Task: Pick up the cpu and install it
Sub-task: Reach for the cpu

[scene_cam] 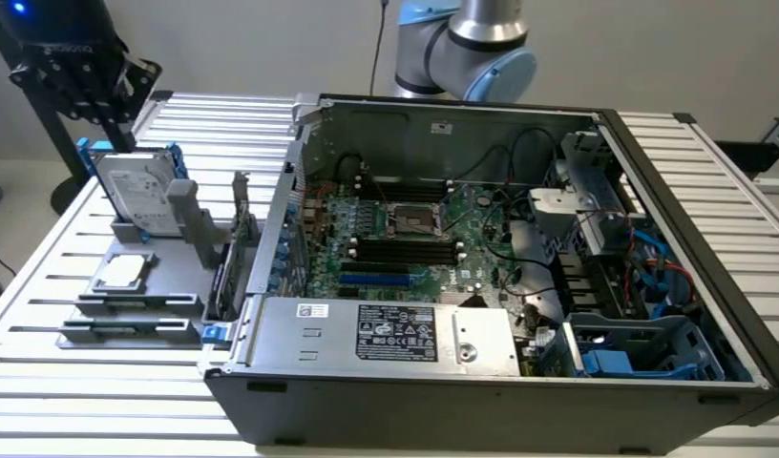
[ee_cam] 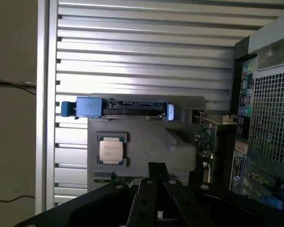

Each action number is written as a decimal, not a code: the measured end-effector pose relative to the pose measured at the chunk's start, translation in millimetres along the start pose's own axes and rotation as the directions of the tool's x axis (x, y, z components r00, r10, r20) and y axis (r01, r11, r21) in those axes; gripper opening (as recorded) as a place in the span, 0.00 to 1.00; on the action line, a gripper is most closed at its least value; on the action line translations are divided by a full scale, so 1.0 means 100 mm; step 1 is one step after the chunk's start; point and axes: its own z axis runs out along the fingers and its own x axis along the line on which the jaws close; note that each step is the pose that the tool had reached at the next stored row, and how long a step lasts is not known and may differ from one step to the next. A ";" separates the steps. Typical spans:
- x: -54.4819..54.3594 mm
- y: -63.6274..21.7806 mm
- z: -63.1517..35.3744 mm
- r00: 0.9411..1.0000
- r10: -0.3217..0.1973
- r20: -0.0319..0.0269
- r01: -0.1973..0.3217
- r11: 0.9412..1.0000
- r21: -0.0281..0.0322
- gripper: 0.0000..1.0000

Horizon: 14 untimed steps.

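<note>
The cpu (scene_cam: 122, 272) is a small flat silver-grey square lying in a grey holder (scene_cam: 160, 286) on the slatted table, on the exterior view's left beside the open computer case. The wrist view looks down on the cpu (ee_cam: 111, 150) in its holder. My black gripper (scene_cam: 110, 114) hangs high above the holder's far end, over the upright hard drive, well apart from the cpu. Its fingers (ee_cam: 156, 172) are together and hold nothing. The motherboard's socket (scene_cam: 415, 221) sits in the middle of the case.
An upright silver hard drive (scene_cam: 141, 196) with blue brackets stands at the holder's far end, below the gripper. A green card (scene_cam: 243, 239) stands between holder and case. The power supply box (scene_cam: 389, 334) with a white label fills the case's near side. The table's edges (scene_cam: 20, 315) lie close.
</note>
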 end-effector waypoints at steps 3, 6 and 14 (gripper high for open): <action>0.14 0.020 0.019 1.000 0.000 -0.001 0.000 1.000 0.003 0.11; 0.27 0.039 0.039 1.000 0.000 -0.002 0.000 1.000 0.005 0.11; 0.55 0.067 0.095 1.000 0.000 -0.007 0.000 1.000 0.010 0.11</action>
